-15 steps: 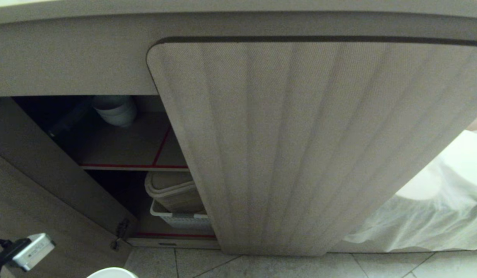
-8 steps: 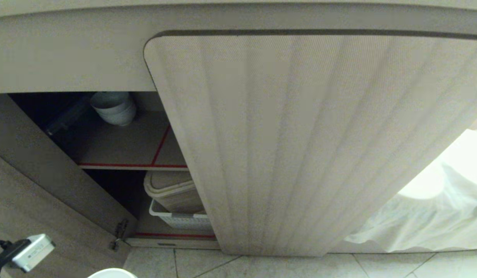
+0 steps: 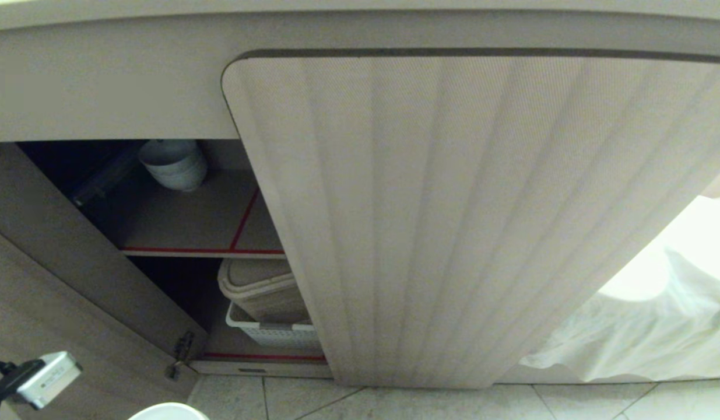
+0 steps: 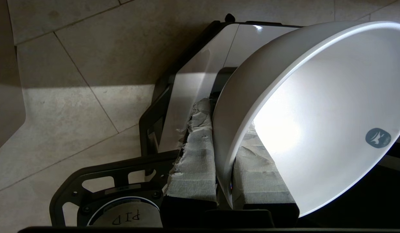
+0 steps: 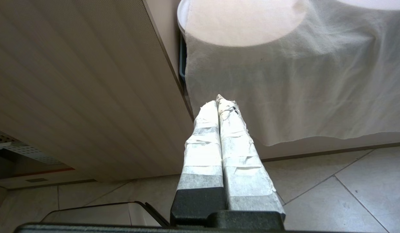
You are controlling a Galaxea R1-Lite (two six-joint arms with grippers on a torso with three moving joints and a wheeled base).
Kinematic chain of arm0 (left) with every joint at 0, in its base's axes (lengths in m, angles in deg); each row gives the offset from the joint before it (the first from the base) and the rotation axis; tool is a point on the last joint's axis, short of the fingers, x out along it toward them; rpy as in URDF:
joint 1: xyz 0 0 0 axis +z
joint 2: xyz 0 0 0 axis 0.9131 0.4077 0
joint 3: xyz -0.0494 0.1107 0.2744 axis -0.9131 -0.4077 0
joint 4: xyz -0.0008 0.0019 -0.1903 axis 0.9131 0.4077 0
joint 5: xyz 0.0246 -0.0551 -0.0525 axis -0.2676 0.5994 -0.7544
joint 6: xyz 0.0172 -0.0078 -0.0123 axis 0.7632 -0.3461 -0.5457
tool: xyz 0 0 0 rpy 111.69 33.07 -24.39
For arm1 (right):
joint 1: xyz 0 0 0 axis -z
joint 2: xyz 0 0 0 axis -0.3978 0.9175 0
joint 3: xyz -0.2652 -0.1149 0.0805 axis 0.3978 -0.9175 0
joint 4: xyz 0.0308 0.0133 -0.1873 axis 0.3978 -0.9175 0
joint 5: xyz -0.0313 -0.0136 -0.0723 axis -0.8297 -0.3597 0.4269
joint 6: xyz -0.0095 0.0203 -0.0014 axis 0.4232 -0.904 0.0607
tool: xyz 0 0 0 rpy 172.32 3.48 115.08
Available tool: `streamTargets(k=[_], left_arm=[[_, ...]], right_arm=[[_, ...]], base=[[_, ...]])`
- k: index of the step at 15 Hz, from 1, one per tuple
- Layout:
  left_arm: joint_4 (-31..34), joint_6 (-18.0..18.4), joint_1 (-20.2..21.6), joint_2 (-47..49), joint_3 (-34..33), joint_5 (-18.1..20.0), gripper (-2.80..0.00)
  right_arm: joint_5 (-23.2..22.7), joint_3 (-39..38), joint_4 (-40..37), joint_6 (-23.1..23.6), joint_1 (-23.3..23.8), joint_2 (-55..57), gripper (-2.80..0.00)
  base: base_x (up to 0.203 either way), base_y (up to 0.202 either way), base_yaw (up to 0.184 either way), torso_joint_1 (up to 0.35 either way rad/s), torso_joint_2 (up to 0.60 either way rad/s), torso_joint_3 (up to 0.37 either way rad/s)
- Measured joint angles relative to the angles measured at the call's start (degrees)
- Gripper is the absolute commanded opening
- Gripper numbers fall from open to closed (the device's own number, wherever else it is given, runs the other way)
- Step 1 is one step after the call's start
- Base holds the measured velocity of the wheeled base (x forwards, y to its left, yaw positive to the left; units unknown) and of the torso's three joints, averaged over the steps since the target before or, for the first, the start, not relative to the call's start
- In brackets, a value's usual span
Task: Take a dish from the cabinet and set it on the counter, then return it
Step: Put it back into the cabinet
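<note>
So the left claw (image 4: 224, 152) has the dish (image 4: 316, 116), the little white bowl, pinched by its rim: one taped finger (image 4: 195, 155) sits on the outside of the wall and the other on the inside, and the bowl hangs tilted on its side over the tiled floor (image 4: 73, 106) and the robot's dark base. There's a small grey-blue sticker (image 4: 378, 137) on the bowl's inner wall. In the head view you only catch a sliver of that bowl's white rim (image 3: 168, 410) at the bottom left edge, next to a boxy silver-and-black bit of the left arm (image 3: 42, 378) in the lower left corner.

The cabinet (image 3: 453, 221) fills most of the frame. Its big fluted door is closed in the middle, and the left door (image 3: 56, 291) stands swung open. Inside, on the red-edged upper shelf (image 3: 190, 224), a stack of white bowls (image 3: 173, 165) sits toward the upper left of the opening. Below that shelf there's a beige lidded bin (image 3: 260, 289) standing in a white basket (image 3: 272, 332).

The right claw (image 5: 219, 103) hangs with its taped fingers pressed together, holding nothing, just in front of a white cloth (image 5: 300, 81) draped at the right of the cabinet door. The tabletop (image 3: 360, 6) is only a pale strip along the top edge.
</note>
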State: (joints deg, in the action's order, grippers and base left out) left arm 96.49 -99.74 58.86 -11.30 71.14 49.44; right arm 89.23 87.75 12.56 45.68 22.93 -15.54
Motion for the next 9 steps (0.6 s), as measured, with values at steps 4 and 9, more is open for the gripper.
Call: streamTargets(k=[4,9], left_arm=[[-0.03,-0.11,0.00,-0.18,0.66,0.09,-2.80],[0.06,-2.60,1.36,-0.43,2.68,0.36,-2.80]], right_arm=[[0.05,0.00,0.00,0.04,0.00,0.00,-2.80],[0.02,0.00,0.04,0.03,0.00,0.00,-2.80]], base=[[0.000,0.000,0.000,0.000,0.00,0.000],[0.000,0.000,0.000,0.000,0.00,0.000]])
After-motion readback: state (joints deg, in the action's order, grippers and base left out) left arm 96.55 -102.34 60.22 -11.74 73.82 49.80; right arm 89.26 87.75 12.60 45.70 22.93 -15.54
